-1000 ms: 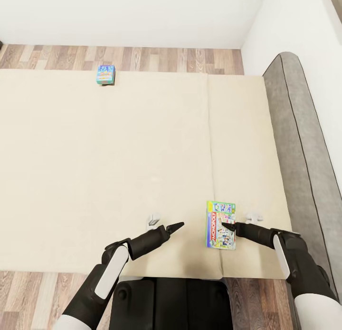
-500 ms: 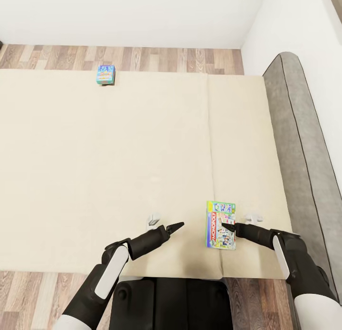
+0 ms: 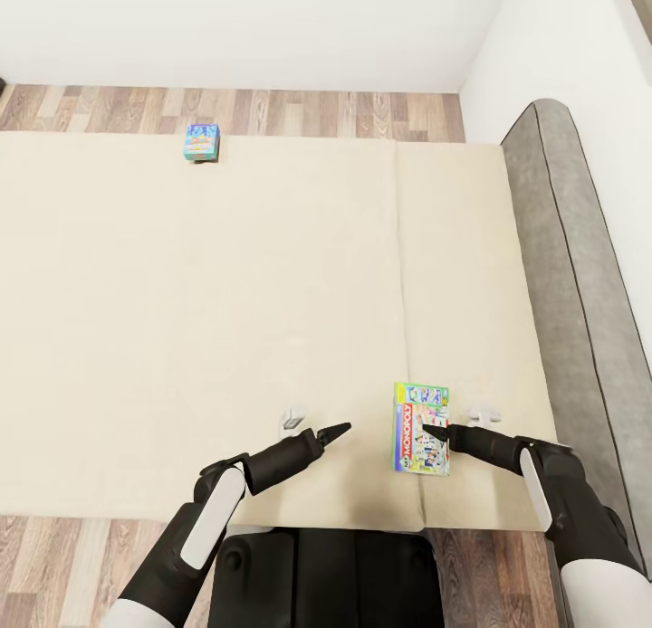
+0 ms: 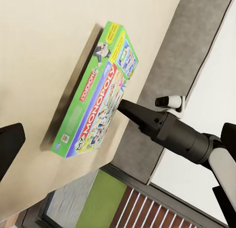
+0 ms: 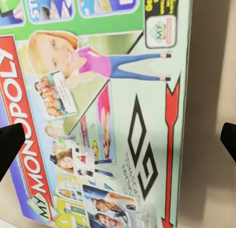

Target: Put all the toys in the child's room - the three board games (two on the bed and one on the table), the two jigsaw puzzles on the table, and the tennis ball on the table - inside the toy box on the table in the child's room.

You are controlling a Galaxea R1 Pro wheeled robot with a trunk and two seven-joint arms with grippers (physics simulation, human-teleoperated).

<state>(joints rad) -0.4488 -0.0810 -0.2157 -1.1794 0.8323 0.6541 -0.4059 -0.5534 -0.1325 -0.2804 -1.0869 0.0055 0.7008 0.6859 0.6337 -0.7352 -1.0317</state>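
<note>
We are leaning over the bed, and the green Monopoly box is lying flat on the cream mattress, close to our edge and near the grey headboard. Our right gripper is hanging over the box's headboard side. From its own camera the two black fingers are standing wide apart, one over the top of the box and the other past its headboard side. Our left gripper is waiting just beside the box, on the side away from the headboard. We cannot tell if its fingers are apart or together.

We think we are lining up to pick up this box. To do it well, we should keep the fingers level with the box's thin edges and squeeze on its two sides.

Farther away, the small blue box is sitting at the far edge of the bed, well apart from the Monopoly box.
</note>
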